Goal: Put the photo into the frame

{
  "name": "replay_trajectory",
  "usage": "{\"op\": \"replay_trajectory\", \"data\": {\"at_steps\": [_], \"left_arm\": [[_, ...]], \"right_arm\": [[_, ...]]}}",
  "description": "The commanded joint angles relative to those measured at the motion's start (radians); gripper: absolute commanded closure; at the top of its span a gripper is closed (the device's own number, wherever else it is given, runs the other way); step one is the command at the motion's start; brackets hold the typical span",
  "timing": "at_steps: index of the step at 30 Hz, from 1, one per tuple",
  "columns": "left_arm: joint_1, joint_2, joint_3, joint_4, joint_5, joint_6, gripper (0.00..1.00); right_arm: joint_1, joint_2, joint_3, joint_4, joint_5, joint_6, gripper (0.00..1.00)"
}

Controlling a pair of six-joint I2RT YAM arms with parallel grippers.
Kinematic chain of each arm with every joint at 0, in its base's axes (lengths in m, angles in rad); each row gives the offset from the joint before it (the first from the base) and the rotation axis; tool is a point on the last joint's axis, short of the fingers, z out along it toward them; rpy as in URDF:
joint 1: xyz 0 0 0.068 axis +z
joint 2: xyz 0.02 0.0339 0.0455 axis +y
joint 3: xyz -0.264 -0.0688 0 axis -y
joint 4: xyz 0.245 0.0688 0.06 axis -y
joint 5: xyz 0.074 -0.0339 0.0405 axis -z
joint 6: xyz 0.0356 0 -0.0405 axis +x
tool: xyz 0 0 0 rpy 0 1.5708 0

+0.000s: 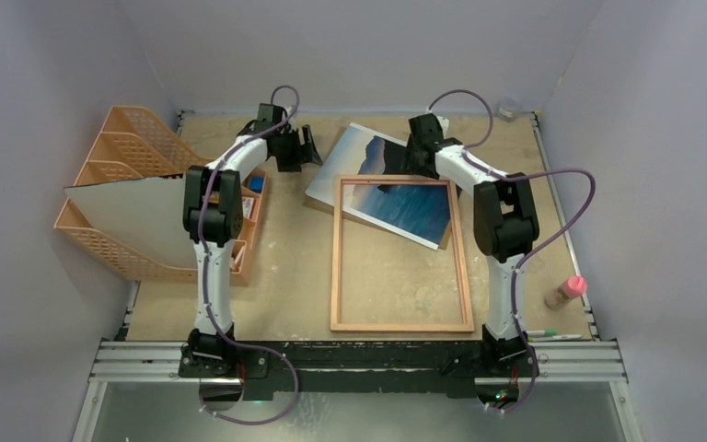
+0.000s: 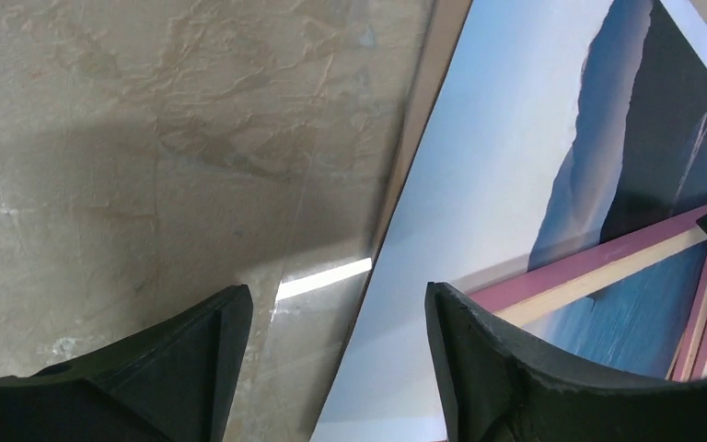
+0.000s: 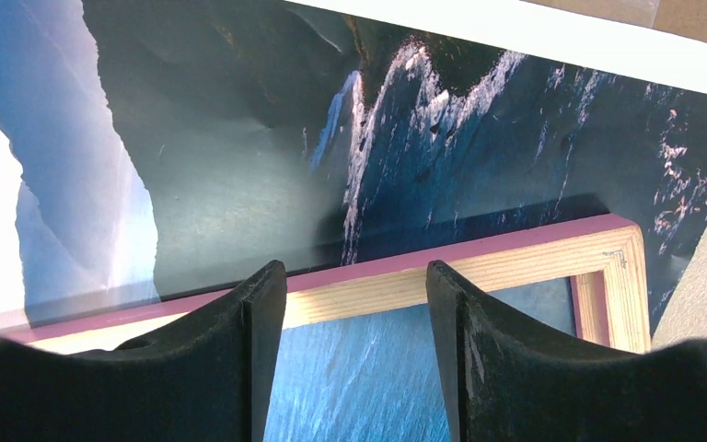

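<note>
1/2 photo [image 1: 368, 157] under frame [image 1: 335, 267] top

The frame [image 1: 401, 325] lies on the table [image 1: 295, 267], its far end resting on the photo [image 1: 368, 157].

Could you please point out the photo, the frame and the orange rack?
the photo [image 1: 354, 161]: top external view, pale sky part.
the frame [image 1: 401, 326]: top external view, near rail.
the orange rack [image 1: 133, 129]: top external view, far compartment.
</note>
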State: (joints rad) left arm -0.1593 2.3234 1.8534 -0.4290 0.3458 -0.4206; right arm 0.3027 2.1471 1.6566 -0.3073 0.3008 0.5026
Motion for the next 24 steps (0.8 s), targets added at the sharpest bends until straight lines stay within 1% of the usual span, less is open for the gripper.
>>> {"op": "replay_trajectory", "data": {"at_steps": [1,5,9,17,20,24], "left_arm": [[0.008,0.063,0.035,-0.027,0.107,-0.055,0.29],[0.015,0.084,0.040,-0.054,0.125,-0.071,0.30],[0.021,0.105,0.055,-0.088,0.098,-0.052,0.31],[0.046,0.115,0.052,-0.085,0.102,-0.029,0.32],[0.049,0.115,0.052,-0.082,0.106,-0.030,0.32],[0.049,0.116,0.051,-0.079,0.107,-0.029,0.33]], "right_arm": [[-0.007,0.048,-0.005,-0.070,0.040,-0.032,0.39],[-0.007,0.051,0.003,-0.060,0.026,-0.033,0.38],[-0.007,0.065,0.042,-0.063,0.020,-0.034,0.36],[-0.009,0.099,0.173,-0.052,-0.040,-0.025,0.28],[-0.008,0.108,0.224,-0.061,-0.079,-0.001,0.28],[-0.009,0.066,0.219,-0.021,-0.101,0.031,0.30]]}}
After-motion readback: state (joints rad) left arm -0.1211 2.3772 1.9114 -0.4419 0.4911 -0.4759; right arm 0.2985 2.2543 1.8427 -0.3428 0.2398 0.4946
